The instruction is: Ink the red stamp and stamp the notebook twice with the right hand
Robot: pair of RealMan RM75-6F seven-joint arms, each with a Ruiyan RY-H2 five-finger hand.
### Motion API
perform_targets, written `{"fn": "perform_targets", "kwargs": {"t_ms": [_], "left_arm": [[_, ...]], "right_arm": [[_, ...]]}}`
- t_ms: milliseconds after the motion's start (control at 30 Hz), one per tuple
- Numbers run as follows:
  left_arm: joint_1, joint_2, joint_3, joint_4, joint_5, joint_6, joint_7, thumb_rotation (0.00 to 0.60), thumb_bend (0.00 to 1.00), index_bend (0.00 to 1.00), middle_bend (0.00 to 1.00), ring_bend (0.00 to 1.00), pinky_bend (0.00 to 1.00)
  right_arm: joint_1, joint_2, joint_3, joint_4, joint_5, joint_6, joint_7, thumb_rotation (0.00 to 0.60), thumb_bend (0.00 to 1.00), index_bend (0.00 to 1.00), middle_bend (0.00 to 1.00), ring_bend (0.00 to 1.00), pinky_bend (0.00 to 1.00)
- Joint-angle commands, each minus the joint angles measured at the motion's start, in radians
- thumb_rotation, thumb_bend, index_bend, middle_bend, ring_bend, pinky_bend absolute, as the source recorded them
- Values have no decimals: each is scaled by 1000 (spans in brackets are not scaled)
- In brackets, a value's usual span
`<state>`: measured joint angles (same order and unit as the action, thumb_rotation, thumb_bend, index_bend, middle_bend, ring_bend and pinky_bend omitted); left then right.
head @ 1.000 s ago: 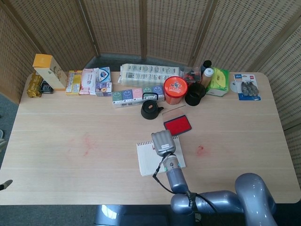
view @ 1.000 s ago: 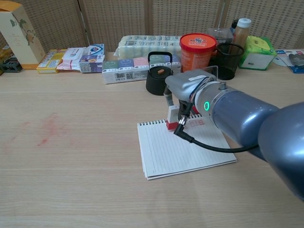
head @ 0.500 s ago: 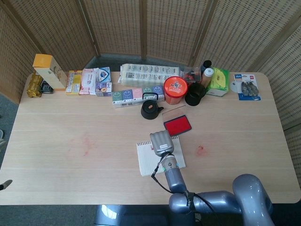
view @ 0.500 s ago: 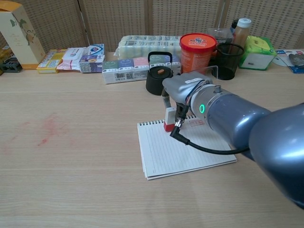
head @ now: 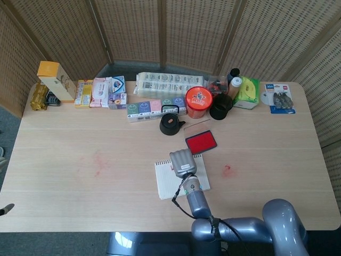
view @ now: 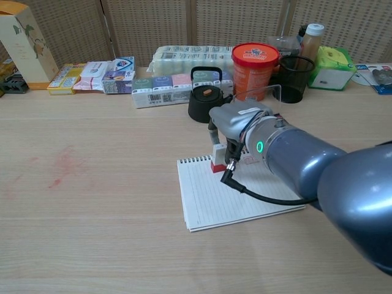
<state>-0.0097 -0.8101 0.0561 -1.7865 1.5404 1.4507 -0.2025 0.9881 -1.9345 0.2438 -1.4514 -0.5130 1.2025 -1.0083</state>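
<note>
Stamp (view: 218,160) pinched under right hand (view: 236,122) fingers (view: 231,147), on notebook (view: 233,197).

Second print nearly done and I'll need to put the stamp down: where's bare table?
Bare wood lies right of the notebook beyond the red smudge, and across the left half around the ink stains. The back row, from the yellow box to the blue package, is crowded.

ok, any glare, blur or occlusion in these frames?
Head view: sharp, even light; robot hand hides the stamp. Chest view: the near forearm fills the lower right corner, covering part of the notebook; stamp visible; no glare on the table.
</note>
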Motion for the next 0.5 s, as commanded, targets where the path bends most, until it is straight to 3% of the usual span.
{"fn": "perform_targets", "kwargs": {"t_ms": [33,500], "left_arm": [[-1,0,0,0,0,-2,1,600,0,0,0,0,9],[-3,-3,-1,-2,-7,-8,9,600,0,0,0,0,9]], "right_arm": [[-4,-2,-2,7,-5,-6,6,600,476,718,1000,986,1000],[-23,-17,-8,52,-19,-44,32,600,476,718,1000,986,1000]]}}
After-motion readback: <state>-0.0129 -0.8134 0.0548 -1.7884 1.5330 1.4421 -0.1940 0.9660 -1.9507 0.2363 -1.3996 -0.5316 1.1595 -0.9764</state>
